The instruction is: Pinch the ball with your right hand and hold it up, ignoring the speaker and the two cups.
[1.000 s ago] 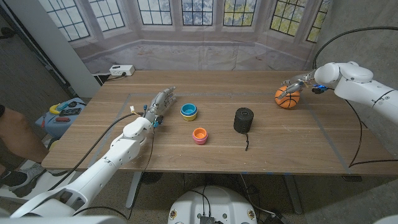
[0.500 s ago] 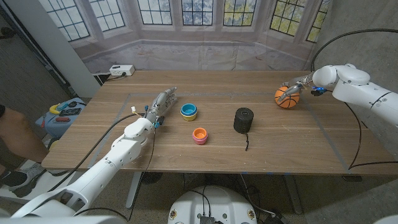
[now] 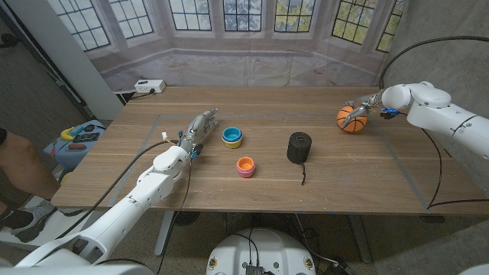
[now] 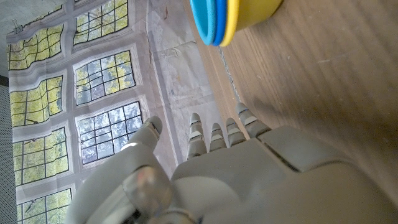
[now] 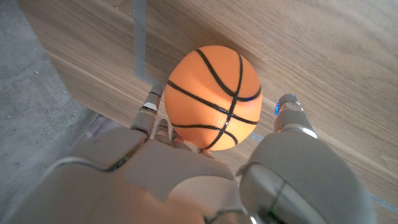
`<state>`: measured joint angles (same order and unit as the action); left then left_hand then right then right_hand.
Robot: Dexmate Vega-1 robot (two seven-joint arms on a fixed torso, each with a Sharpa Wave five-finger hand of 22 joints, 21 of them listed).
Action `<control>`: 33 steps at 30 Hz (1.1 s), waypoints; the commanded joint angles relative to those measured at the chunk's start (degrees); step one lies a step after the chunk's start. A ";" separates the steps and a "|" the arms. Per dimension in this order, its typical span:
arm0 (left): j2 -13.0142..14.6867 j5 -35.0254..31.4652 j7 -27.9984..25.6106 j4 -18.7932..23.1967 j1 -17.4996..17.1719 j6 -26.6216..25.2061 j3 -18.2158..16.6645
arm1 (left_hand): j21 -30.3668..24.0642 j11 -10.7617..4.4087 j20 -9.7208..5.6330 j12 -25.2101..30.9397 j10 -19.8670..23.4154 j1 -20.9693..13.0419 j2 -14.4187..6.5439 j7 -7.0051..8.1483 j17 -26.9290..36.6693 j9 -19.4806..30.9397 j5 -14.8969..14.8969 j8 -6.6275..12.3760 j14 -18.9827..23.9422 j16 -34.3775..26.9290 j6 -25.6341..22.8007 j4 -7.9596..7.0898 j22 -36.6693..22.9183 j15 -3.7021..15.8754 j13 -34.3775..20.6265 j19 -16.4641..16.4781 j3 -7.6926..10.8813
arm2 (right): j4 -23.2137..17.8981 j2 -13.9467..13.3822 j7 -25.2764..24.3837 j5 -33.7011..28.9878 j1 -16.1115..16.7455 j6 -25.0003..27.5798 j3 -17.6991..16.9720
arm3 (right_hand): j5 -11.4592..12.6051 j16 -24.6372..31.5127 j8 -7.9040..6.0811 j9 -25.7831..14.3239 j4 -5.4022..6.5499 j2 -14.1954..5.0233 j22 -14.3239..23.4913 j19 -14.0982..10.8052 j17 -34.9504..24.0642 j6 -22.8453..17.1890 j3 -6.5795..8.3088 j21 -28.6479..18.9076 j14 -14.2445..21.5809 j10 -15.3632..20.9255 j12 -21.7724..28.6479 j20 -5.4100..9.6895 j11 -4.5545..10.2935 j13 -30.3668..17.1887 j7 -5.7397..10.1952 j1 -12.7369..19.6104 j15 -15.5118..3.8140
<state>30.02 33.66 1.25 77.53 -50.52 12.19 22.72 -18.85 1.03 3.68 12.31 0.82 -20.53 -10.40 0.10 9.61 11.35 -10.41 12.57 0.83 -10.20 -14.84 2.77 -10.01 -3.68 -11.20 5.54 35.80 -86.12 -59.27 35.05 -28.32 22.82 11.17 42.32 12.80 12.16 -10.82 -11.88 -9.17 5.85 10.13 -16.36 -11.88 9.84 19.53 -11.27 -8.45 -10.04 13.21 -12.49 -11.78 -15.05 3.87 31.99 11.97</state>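
Observation:
The orange basketball-patterned ball is at the table's far right, and it rests on the wood. My right hand reaches it from the right. In the right wrist view the ball sits between the fingers and the thumb, not pinched. My left hand waits at the left of the table with straight fingers and holds nothing. In the left wrist view, the left hand points toward the blue and yellow cup.
A blue and yellow cup, an orange and pink cup and a black speaker with a short cord stand mid-table. A white power strip lies at the far left edge. A person is at the left.
My right hand and forearm have sunk slightly at the ball. The ball has barely moved. The left arm is still.

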 commanded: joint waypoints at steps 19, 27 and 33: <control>-0.84 -0.13 0.65 -1.55 1.21 -0.33 0.69 | 0.36 -0.14 0.58 0.67 1.94 -0.23 0.31 0.66 0.19 0.20 -0.27 0.13 1.74 -0.57 -1.30 -0.03 -0.18 -0.35 -0.13 1.06 0.32 | -0.32 0.09 -8.20 -1.51 3.96 -1.28 -1.36 | 2.19 3.41 -2.45 -1.41 -0.43 -0.55 0.57 -10.97 -3.17 10.59 2.75 -3.23 9.68 -2.78 8.81 0.53 1.41 -7.83 -1.73 8.22 -1.93; -1.23 -0.04 1.13 -2.59 1.84 -0.19 0.87 | 0.55 -0.16 0.82 0.99 2.91 -0.13 0.34 0.77 0.19 0.27 -0.29 0.15 2.13 -0.55 -1.91 -0.08 -0.20 -0.44 -0.16 1.27 0.52 | -0.16 -0.20 -12.40 -1.28 5.46 -2.80 -2.25 | 3.79 5.07 -3.44 -1.82 -0.30 -0.23 0.49 -15.44 -4.82 7.26 3.23 -4.05 14.54 0.76 13.29 1.79 2.37 -11.22 -3.42 11.07 -4.20; -1.42 -0.06 1.31 -3.13 2.27 -0.20 0.98 | 0.64 0.04 0.93 1.07 3.25 -0.07 0.36 0.98 0.18 0.30 -0.29 0.09 2.52 -0.60 -2.06 -0.09 -0.20 -0.54 -0.17 1.43 0.63 | -0.08 -0.55 -15.78 -1.97 6.51 -4.00 -2.73 | 4.64 6.52 -4.54 -1.97 -0.32 0.06 0.54 -17.99 -5.83 3.29 3.46 -4.48 19.04 4.93 16.91 3.84 3.93 -13.22 -4.29 13.09 -6.75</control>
<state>29.03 33.50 2.13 75.48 -49.01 11.80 23.50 -18.41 1.02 4.64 13.19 3.50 -20.53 -10.40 0.93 9.59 11.34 -10.41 12.56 2.91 -10.20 -16.48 2.75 -10.00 -4.12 -11.20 6.48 35.81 -86.13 -59.43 24.10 -29.70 27.56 8.56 40.44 16.89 18.10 -14.78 -13.73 -9.44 5.92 10.55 -33.16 -17.24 9.83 22.67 -15.13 8.93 -6.47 28.78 -9.39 -8.08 -27.41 0.38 43.99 5.98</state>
